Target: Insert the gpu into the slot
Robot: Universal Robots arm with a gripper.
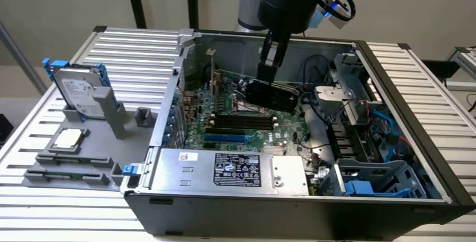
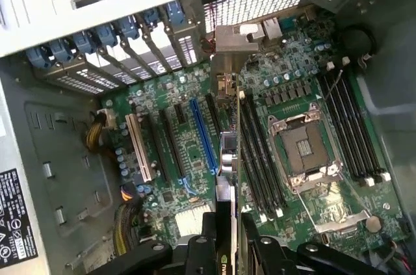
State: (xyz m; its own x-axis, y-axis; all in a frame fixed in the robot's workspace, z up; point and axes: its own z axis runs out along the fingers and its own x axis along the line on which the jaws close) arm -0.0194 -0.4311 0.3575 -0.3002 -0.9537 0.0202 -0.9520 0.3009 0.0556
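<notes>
Fingers (image 1: 268, 58) closed on the gpu (image 1: 271, 94), held edge-on, mid-frame in the exterior view, over the motherboard (image 2: 195, 158) and clear of the blue slot (image 2: 203, 135).

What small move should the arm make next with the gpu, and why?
Probably a small sideways shift toward the blue slot. The gripper holds the gpu above the motherboard, and in the wrist view its edge appears beside the slot, nearer the black memory slots, not over it.
</notes>
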